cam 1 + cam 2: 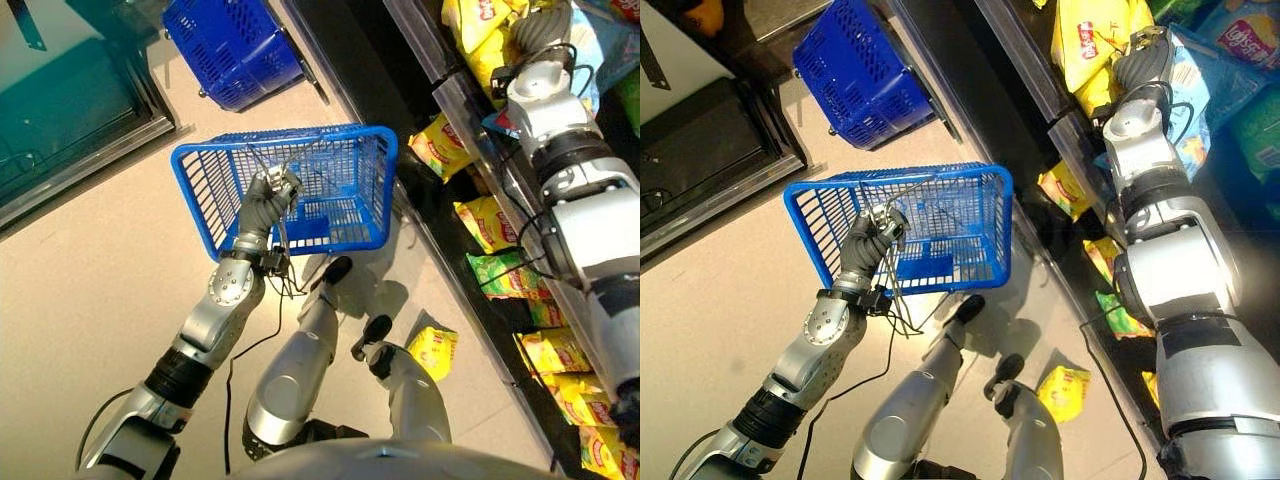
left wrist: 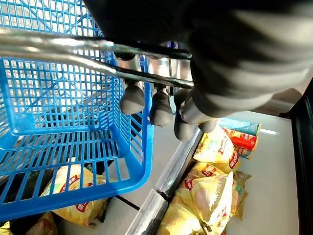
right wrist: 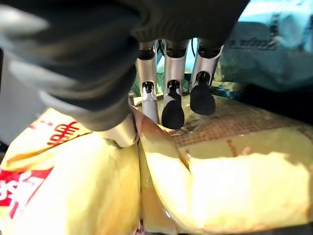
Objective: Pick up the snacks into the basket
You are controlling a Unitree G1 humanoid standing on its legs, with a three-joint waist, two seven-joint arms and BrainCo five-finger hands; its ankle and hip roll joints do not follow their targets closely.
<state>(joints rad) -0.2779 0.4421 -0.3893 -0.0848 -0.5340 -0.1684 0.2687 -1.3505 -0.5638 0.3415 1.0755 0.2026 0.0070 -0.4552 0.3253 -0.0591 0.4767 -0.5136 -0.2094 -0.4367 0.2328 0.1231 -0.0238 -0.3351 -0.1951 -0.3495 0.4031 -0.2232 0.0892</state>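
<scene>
The snacks here are yellow bags of chips (image 3: 210,186) packed on the shelf (image 1: 470,120) at about 1 o'clock in the head views, and the right hand (image 3: 168,98) is reaching right in among them. Its fingers (image 3: 172,110) look mostly straight, tips resting on the top edge of one bag with the thumb pushed down into the seam between two bags, but I'd call it closed and already clamped on a yellow bag. What could go wrong from here: the bags are jammed tight together and slippery, so a shallow pinch on just the crimped top could slide off, or drag the neighbour bag out and dump it on the floor. There's already one yellow bag on the floor (image 1: 432,350) at around 5 o'clock, near the shelf's base. As for containers, the blue basket (image 1: 350,190) hangs near the middle of the view, and the left hand (image 1: 272,192) is clenched round its wire handle (image 2: 63,54). Through the mesh it looks empty so far; the bags seen through it in the left wrist view sit beneath it, not inside. A second blue basket (image 1: 235,45) lies tipped at 11 o'clock, also looking empty.
</scene>
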